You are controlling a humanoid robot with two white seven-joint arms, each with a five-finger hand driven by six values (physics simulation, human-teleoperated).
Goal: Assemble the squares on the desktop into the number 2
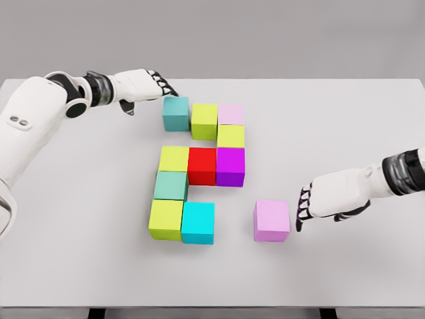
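On the desk [80,266], ten cubes form most of a 2 near the middle. The stray pink cube [271,220] sits toward the front edge, right of the cyan cube [198,222]. The right hand [332,197], fingers relaxed, hovers just beside it; the left hand [143,86], fingers loosely open, is beside the teal cube [175,113].

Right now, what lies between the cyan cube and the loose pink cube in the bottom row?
Nothing: the head view shows bare table between cyan cube and pink cube.

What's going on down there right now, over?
Both hands open: left hand by teal cube, right hand beside stray pink cube. Nothing blocking.
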